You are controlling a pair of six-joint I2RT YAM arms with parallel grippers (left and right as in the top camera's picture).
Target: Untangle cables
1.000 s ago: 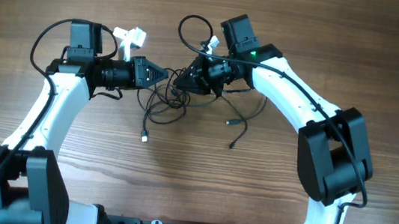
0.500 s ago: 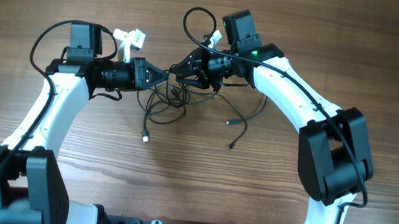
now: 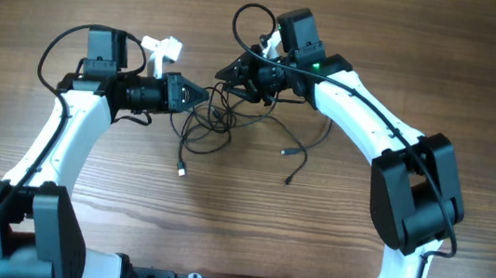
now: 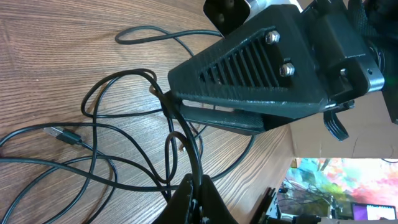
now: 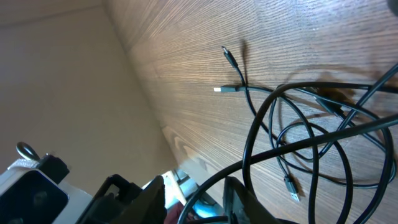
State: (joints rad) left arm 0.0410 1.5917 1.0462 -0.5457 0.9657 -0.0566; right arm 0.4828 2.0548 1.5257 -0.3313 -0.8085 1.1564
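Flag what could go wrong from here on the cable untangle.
1. Left fingers pinch the cable tangle; pulling may tighten the knot.
2. Right fingers stand apart around one strand, unclamped; it could slip out.
3. Both arms' fingers sit close together; a pull could make them collide.

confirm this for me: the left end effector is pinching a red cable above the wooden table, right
Not quite. The cable pinched in the left end effector is black, not red, as the left wrist view shows. The rest holds: it is held above the wooden table.
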